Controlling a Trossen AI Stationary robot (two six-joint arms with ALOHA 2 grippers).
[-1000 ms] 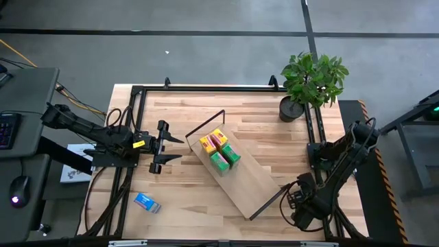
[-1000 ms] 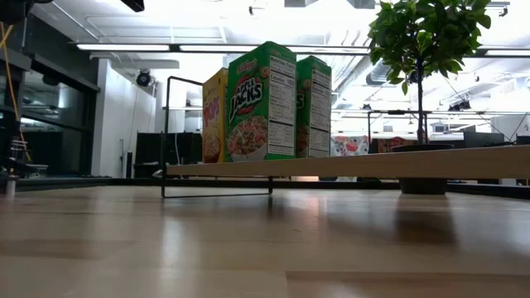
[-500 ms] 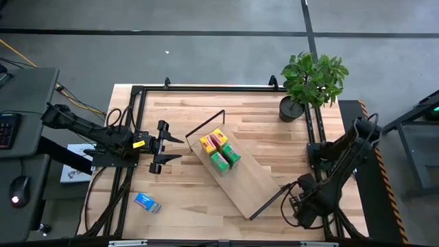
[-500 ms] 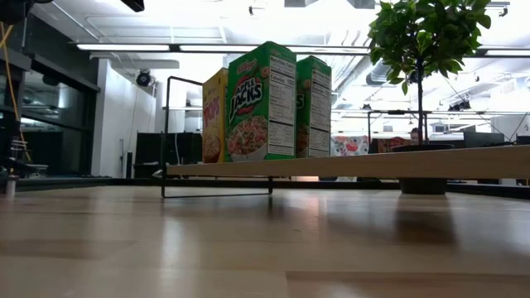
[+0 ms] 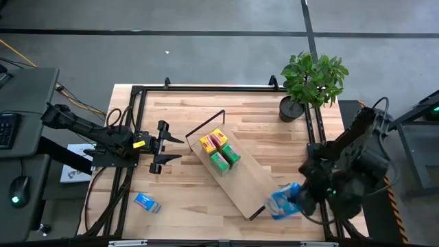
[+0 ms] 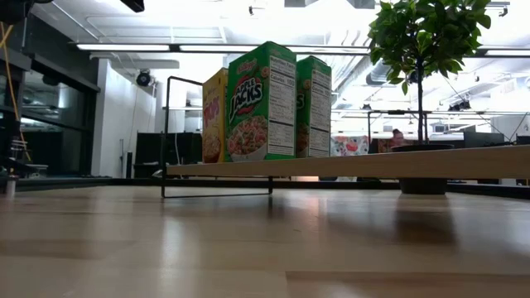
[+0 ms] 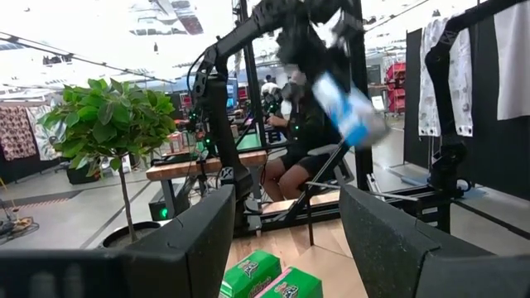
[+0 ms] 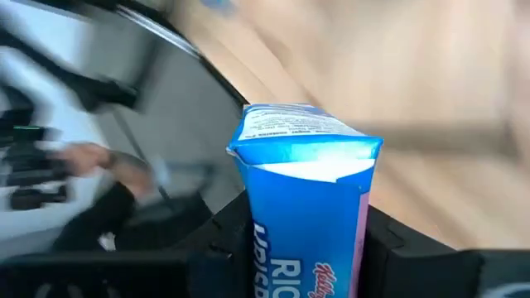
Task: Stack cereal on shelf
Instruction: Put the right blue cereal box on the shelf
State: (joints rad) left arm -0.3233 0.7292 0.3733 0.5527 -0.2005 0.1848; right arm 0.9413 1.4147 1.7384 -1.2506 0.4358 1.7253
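The shelf (image 5: 236,173) lies slantwise across the middle of the table. On it stand yellow cereal boxes (image 5: 210,140) and green ones (image 5: 223,159), seen upright in the low view (image 6: 261,103). One blue cereal box (image 5: 147,202) lies flat on the table at the near left. My right gripper (image 5: 299,200) is raised over the shelf's near right end, shut on another blue cereal box (image 5: 282,202). My left gripper (image 5: 167,147) hovers open left of the shelf, its fingers (image 7: 195,240) pointing at it. My right gripper pinches the blue box between its two fingers, one on each side of the box's lower part (image 8: 267,248). The box's closed top end (image 8: 305,132) points away from the gripper. The box is lifted clear of table and shelf, sticking out toward the table's left.
A potted plant (image 5: 312,82) stands at the table's far right corner. Black frame rails (image 5: 134,123) run along the table's left, far and right edges. A person (image 7: 298,157) sits beyond the table's right side. Bare tabletop lies near the front edge (image 5: 199,213).
My right arm has swung up from low at the table's near right corner. A blue cereal box that was out of sight before now shows in its gripper, lifted clear and sticking out toward the shelf's near right end.
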